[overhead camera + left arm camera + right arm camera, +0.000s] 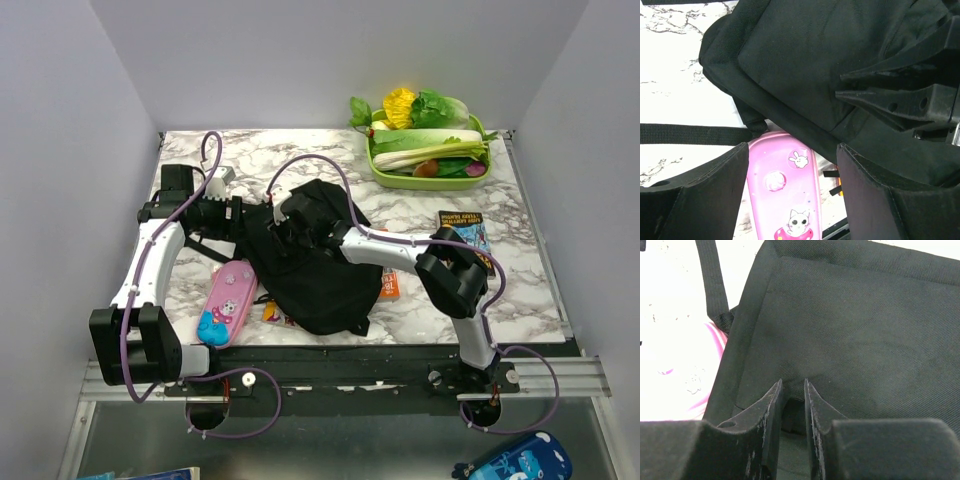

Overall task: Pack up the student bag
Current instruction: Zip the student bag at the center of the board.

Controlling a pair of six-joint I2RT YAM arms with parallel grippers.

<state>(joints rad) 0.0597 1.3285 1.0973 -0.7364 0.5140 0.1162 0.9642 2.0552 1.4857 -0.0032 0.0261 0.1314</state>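
Note:
The student bag [318, 270], a soft black backpack, lies slumped in the middle of the marble table [520, 290]. Both grippers meet at its upper left corner. My left gripper [256, 214] stands open just off the bag's edge [790, 65]; nothing is between its fingers [715, 190], and the pink pencil case [785, 195] lies on the table below the gap. My right gripper [793, 382] presses down on the bag's top panel [855, 330], its jaws drawn narrow with a fold of black fabric pinched between them. Its fingers [890, 97] show in the left wrist view.
The pink pencil case [228, 302] lies against the bag's left side, with a black strap [690, 134] trailing left. An orange book [390, 284] pokes out from under the bag on the right. Another book [464, 234] lies further right. A green tray [392, 178] of vegetables sits at the back.

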